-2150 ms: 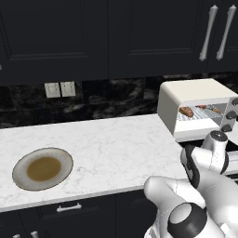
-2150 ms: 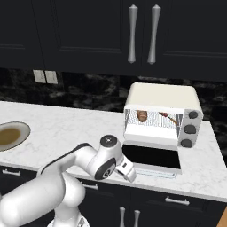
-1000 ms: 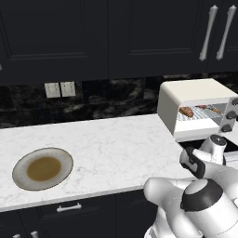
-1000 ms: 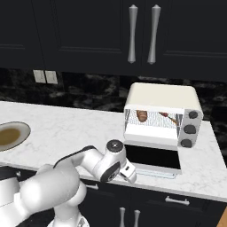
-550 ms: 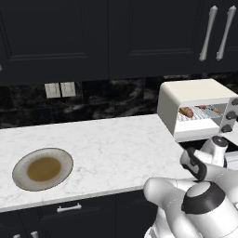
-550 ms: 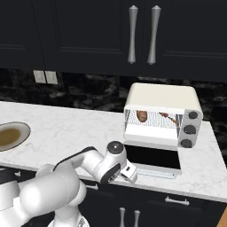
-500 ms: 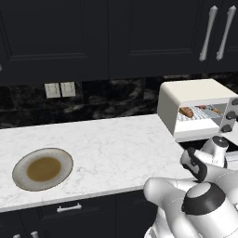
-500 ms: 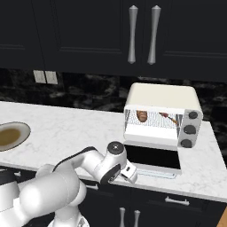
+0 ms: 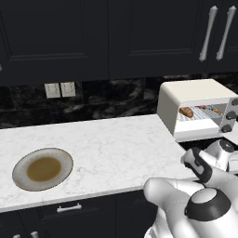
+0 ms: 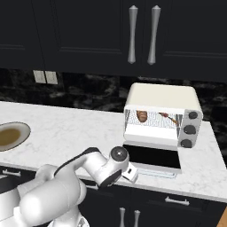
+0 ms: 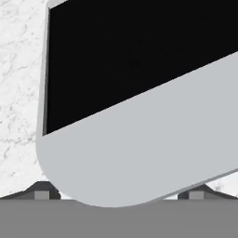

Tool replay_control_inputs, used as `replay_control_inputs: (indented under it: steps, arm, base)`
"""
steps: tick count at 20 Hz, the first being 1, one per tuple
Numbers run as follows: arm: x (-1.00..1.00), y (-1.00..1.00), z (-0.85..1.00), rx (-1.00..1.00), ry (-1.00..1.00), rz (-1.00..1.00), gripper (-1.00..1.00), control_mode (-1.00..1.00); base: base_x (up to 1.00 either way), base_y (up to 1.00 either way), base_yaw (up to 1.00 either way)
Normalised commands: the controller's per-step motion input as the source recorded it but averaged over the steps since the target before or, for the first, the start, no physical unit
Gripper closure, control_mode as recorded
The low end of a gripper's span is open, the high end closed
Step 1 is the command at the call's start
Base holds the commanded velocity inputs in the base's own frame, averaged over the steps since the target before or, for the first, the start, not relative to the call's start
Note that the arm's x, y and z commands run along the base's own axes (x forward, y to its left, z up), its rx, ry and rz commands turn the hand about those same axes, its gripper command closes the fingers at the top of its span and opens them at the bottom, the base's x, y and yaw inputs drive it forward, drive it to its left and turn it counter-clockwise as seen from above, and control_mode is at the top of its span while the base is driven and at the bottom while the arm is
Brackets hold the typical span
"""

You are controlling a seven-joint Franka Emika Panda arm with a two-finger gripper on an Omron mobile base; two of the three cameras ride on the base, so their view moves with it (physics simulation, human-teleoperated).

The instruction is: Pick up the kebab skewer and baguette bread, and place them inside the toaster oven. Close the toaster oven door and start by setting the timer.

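Now spread wide, jaws either side of the pale front edge of the toaster oven door (image 11: 139, 93), with nothing pinched between them. Gripper (image 11: 118, 195) sitting low at the counter's front, just under the door's handle end, wrist (image 10: 119, 166) tucked against the lip of the marble counter (image 9: 107, 144).

Door lying flat and open in front of the toaster oven (image 10: 162, 113). Inside on the rack, baguette bread (image 10: 142, 116) to the left and kebab skewer (image 10: 167, 118) to the right, so loading looks done and closing the door looks like the step in hand.

Best done by catching the handle edge from below and swinging up in an arc about the hinge, not pushing straight back, lest the oven slide. Worth keeping the fingertips (image 11: 42, 191) square to the edge so as not to slip off.

Open counter to the left as far as the plate (image 9: 42, 168); knobs (image 10: 189, 129) on the right, close to the door's path, to be reached afterwards for the timer.
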Motion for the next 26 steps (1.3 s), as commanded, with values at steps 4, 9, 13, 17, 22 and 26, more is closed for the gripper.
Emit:
replay_control_inputs:
  steps: [4,9,13,17,22,26]
  arm:
    - [0.43,0.15,0.14,-0.12,-0.19,0.0,-1.0,-1.0]
    - [0.52,0.05,0.25,-0.15,-0.19,-0.03,-1.0,-1.0]
    - [0.49,0.0,0.36,-0.15,-0.2,-0.04,-1.0,-1.0]
    - [0.51,0.04,0.38,-0.17,-0.24,-0.05,-1.0,-1.0]
    - [0.54,0.1,0.23,-0.19,-0.29,-0.06,-1.0,-1.0]
    - [0.52,0.18,0.11,-0.19,-0.35,-0.05,-1.0,-1.0]
  base:
    - [0.0,0.0,0.0]
    - [0.0,0.0,0.0]
    - [0.0,0.0,0.0]
    - [0.0,0.0,0.0]
    - [0.0,0.0,0.0]
    - [0.0,0.0,0.0]
